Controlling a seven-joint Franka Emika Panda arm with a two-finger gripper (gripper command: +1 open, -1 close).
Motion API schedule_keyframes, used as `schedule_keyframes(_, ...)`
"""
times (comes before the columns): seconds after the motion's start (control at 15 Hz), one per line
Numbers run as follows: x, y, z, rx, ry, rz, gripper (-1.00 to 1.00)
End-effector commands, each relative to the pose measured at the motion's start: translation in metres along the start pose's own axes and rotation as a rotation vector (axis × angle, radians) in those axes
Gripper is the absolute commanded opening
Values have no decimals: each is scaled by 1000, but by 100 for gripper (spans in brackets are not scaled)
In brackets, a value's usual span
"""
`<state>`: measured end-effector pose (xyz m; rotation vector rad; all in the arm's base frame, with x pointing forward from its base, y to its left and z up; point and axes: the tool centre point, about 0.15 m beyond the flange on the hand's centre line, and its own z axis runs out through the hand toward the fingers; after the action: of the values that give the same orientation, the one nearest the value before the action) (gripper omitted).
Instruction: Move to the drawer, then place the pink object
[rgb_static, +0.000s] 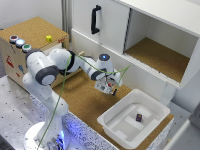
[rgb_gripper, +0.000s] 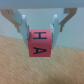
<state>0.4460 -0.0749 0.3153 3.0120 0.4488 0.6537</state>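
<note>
In the wrist view a pink cube marked with the black letters H and A sits between my two fingers, and my gripper is shut on it well above the cork surface. In the exterior view my gripper hangs well above the cork table, between the cork-topped wooden box on the exterior view's left and the white tub. My arm covers the box's near side, so I cannot make out the drawer.
A white plastic tub holding a small dark object stands just beyond my gripper. Behind is a white cabinet door with a vertical black handle and an open compartment. Coloured buttons and a yellow block sit on the box.
</note>
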Motion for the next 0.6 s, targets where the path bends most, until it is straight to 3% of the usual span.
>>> schedule_keyframes(0.0, 36, -88, -105, 136, 164, -208, -100)
schedule_keyframes(0.07, 40, -108, -121, 156, 194, -268, -100)
schedule_keyframes(0.27, 45, -161, -153, 358, 183, -406, -100)
schedule_keyframes(0.53, 39, -223, -151, 584, 134, -539, -100)
